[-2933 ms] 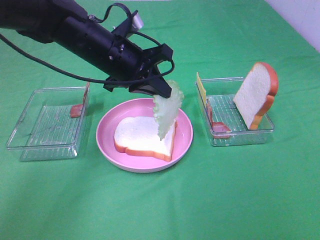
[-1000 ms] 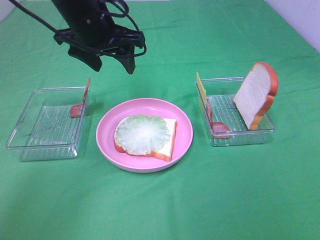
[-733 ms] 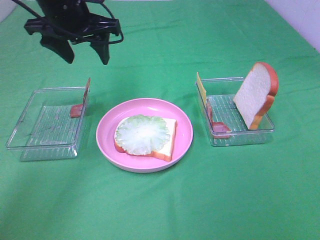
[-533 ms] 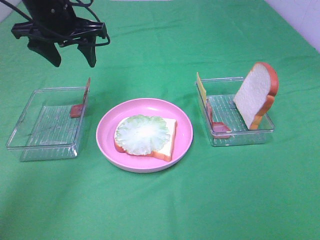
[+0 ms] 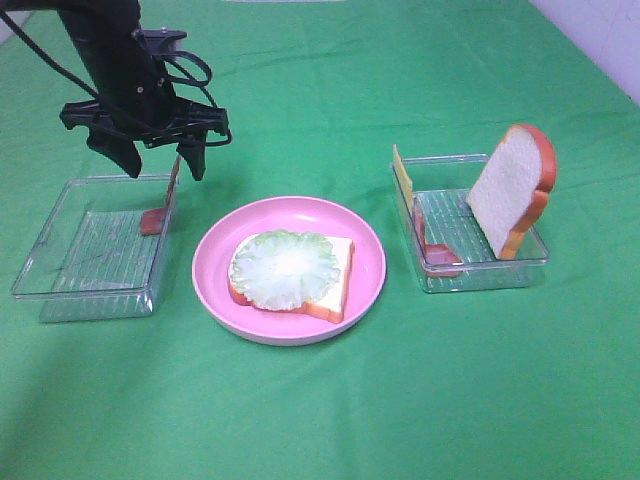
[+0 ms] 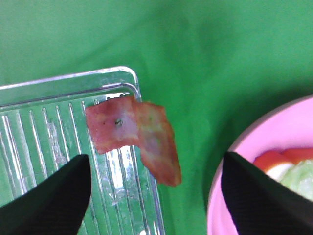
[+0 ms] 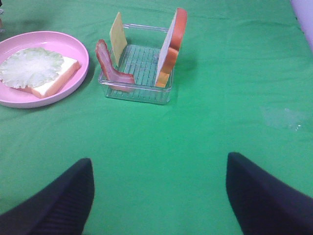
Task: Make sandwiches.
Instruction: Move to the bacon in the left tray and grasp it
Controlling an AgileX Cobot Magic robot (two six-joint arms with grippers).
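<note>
High camera: you have two clear trays, one pink plate, and the sandwich on it, made of one bread slice under one lettuce leaf. A second slice, one cheese square and one bacon strip stand in the right tray. Your left end effector hangs open over the left tray. Its wrist camera shows a second bacon strip, seemingly draped over the rim. Only the right wrist camera shows the right end effector, open.
</note>
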